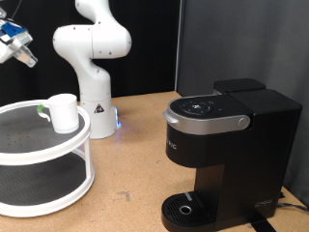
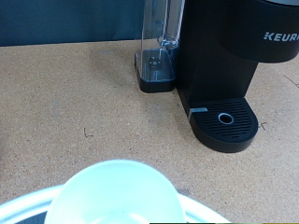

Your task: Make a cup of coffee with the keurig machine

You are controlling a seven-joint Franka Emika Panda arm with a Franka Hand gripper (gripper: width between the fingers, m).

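White cylindrical mug (image 1: 63, 111) with pale green handle sits ungrasped on white two-tier round stand (image 1: 43, 155); black Keurig machine (image 1: 227, 155) lid closed, drip tray (image 2: 224, 123) bare; claw (image 1: 14, 43) above stand, finger state indeterminate.

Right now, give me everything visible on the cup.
The cup is a plain white cylindrical mug, upright, mouth open, looking empty in the wrist view. A pale green handle shows on the side toward the exterior view's left. It stands on the top tier of a white round two-tier stand, left of the keurig machine in the exterior view. Nothing else touches it; the gripper hangs above, apart.
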